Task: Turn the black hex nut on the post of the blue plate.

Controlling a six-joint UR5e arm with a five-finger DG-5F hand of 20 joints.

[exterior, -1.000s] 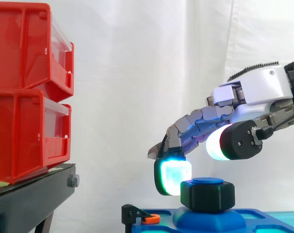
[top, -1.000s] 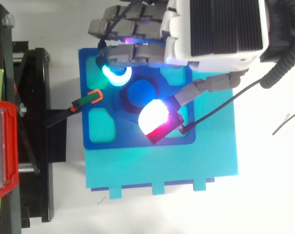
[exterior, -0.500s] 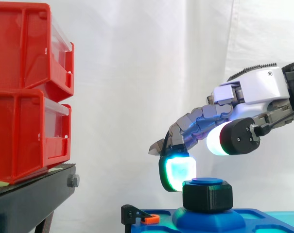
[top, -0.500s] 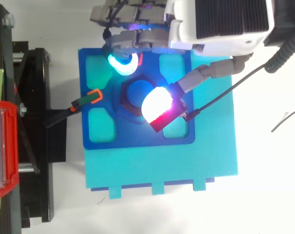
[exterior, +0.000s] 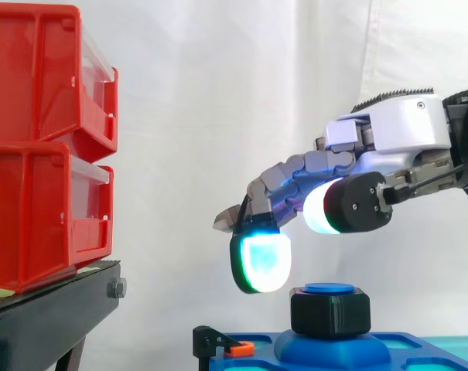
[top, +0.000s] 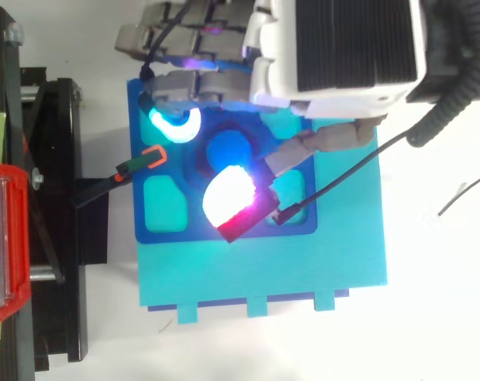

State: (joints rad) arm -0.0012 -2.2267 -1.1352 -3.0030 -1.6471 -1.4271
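While the hand (exterior: 396,143) hovers over the blue plate (top: 176,235), its thumb (exterior: 350,207), nearest the side camera, hangs above the black hex nut (exterior: 329,311) without touching it. The nut sits on the post (exterior: 329,288) at the plate's centre. From above, the thumb's glowing pad hides part of the nut. The fingers (exterior: 258,263) are loosely bent, released and grasping nothing, with one cyan-green pad up and to the left of the nut, clear of it. An orange-tipped clamp (top: 148,159) meets the plate's edge. Farther left, red bins (exterior: 40,147), cut off by the frame, rest on a black stand (exterior: 48,317). A white curtain (exterior: 218,93) lies behind.
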